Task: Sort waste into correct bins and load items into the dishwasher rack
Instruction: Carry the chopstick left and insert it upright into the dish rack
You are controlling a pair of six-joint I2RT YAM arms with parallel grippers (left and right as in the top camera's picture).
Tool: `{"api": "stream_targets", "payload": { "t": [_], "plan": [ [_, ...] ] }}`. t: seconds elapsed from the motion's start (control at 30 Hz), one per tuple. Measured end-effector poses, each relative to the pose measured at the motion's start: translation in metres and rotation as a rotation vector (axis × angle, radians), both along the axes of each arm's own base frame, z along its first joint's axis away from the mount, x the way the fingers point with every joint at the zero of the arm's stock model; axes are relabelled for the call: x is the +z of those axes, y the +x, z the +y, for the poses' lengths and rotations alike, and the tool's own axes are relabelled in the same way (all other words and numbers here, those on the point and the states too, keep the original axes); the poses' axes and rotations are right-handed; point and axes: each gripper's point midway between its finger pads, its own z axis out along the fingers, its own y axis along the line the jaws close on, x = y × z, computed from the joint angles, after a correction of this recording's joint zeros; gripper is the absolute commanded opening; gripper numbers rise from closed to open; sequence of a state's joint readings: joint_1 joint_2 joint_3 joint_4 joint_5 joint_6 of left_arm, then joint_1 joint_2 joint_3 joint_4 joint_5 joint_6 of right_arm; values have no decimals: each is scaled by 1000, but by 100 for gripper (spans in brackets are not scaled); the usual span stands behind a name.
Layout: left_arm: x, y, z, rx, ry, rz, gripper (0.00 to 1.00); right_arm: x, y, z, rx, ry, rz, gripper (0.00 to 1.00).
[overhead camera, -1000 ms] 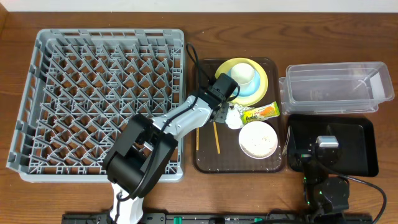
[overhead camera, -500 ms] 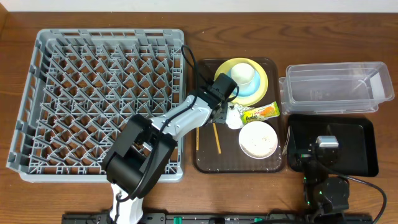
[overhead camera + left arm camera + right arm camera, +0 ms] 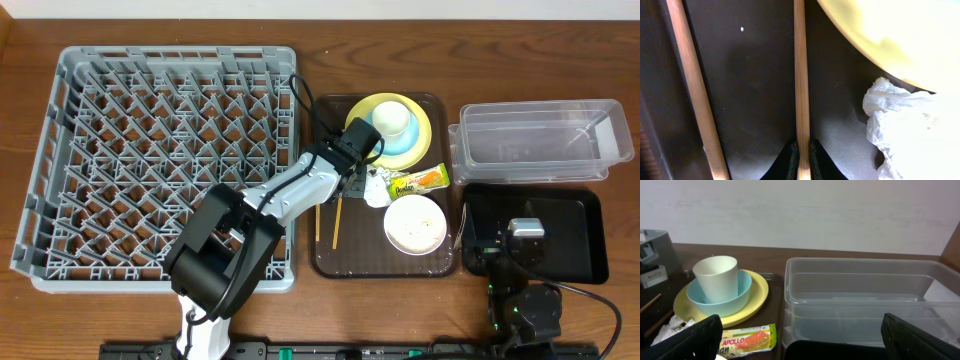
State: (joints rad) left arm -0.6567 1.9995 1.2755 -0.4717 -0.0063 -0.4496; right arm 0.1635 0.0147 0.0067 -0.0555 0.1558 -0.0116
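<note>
table point(image 3: 620, 60): plain brown wood, everything sits on it
rack point(image 3: 160, 165): the big grey one, hogs the whole left side; its right edge is just beside the brown tray
brown tray point(image 3: 365, 258): in the middle, carrying the dishes, the rubbish and both sticks
clear tub point(image 3: 535, 140): right of the brown tray, at the back
black tray point(image 3: 585, 250): directly in front of the tub
yellow plate point(image 3: 358, 110): at the back of the brown tray, with the blue bowl point(image 3: 410, 150) on it and the white cup point(image 3: 392, 118) standing in the bowl
white bowl point(image 3: 414, 223): front right of the brown tray
left pincer point(image 3: 802, 157): pretty much closed, both tips pinching the chopstick point(image 3: 801, 75) from either side, low over the tray floor
right pincer point(image 3: 800, 330): jaws spread wide with nothing between them, above the black tray and facing the tub
wrapper point(image 3: 418, 180): between the plate and the white bowl, by the tray's right rim
tissue point(image 3: 895, 120): just right of the left pincer, tucked against the plate's rim
chopstick: gripped near its middle, running toward the tray's front at a slight slant; can't tell if it's off the floor
second chopstick point(image 3: 692, 85): to the left of the held one and not touching it, close to the tray's left rim
room: there's a bare strip of tray floor between the two sticks, but it's tight on the right with the tissue and plate rim near
</note>
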Motion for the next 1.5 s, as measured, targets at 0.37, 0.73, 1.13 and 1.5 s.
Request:
{"api": "stream_targets", "payload": {
  "t": [0.37,0.73,1.13,1.5],
  "plan": [
    [9,-2,2,-2,-2,-2,6,0,0,0,0,0,0,99],
    [146,20,35,66,8,-365,6,0,0,0,0,0,0,99],
    [165,32,120,222,331,-461,6,0,0,0,0,0,0,99],
    [130,47,141,154,333,-335,6,0,0,0,0,0,0,99]
  ]
}}
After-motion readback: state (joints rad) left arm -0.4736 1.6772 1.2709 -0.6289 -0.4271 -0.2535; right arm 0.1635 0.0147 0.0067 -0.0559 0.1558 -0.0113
